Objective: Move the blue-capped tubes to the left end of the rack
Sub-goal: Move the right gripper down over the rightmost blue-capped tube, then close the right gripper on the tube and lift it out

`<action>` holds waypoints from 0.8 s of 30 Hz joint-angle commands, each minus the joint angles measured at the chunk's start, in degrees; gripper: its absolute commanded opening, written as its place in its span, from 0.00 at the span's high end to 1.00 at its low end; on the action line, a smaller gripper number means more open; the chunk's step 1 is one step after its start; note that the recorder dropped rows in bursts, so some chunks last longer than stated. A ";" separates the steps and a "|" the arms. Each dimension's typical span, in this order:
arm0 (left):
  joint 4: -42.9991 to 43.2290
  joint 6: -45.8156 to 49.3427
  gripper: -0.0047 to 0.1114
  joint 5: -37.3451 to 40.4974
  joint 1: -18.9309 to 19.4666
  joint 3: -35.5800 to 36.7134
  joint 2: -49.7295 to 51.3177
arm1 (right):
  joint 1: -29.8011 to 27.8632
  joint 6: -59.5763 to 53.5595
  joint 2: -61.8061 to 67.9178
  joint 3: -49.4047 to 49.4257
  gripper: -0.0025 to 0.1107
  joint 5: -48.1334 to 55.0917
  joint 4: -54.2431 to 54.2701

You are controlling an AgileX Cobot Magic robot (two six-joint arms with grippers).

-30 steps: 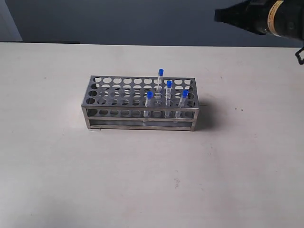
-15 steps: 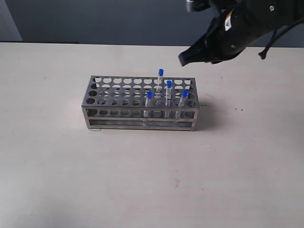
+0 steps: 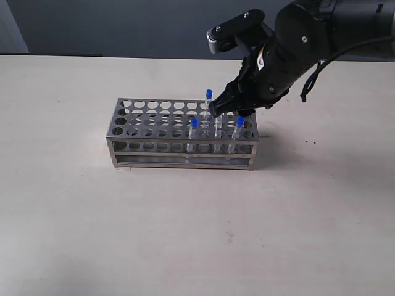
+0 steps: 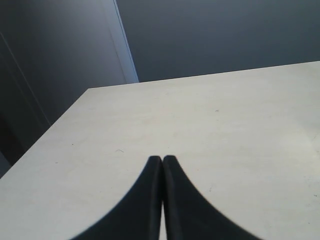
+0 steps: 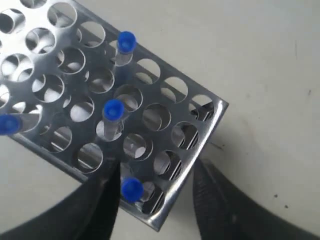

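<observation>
The steel rack (image 3: 154,117) stands mid-table with the blue-capped tubes in its right half. In the exterior view I see caps at the back (image 3: 209,94), front middle (image 3: 194,123) and front right (image 3: 239,122); the arm covers the fourth. My right gripper (image 3: 229,113) hangs open just above the rack's right end. In the right wrist view its open gripper (image 5: 156,165) straddles the rack's corner (image 5: 216,114), with one blue cap (image 5: 132,188) close to one finger (image 5: 107,197). Other caps (image 5: 113,109) (image 5: 126,40) (image 5: 7,124) lie beyond. My left gripper (image 4: 162,159) is shut over bare table.
The rack's left half holds only vacant holes (image 3: 133,117). Pale tabletop (image 3: 185,234) surrounds the rack on all sides. A dark wall (image 3: 123,24) runs behind the table's far edge.
My right arm has swung down from the upper right corner to just above the rack's right end. The tubes and rack have not moved.
</observation>
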 commanded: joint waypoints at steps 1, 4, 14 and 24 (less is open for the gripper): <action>-0.04 -0.20 0.96 -0.78 0.22 -0.11 0.26 | 0.09 1.05 2.22 -0.43 0.60 -0.89 0.97; -0.04 -0.20 0.96 -0.78 0.22 -0.11 0.26 | 0.09 1.05 3.61 -0.43 0.62 -2.58 0.97; -0.04 -0.20 0.96 -0.78 0.22 -0.11 0.26 | 0.09 1.05 5.47 -0.43 0.98 -3.58 0.84; -0.04 -0.20 0.96 -0.78 0.22 -0.11 0.26 | 0.09 1.05 -1.94 -0.43 0.98 -1.97 0.84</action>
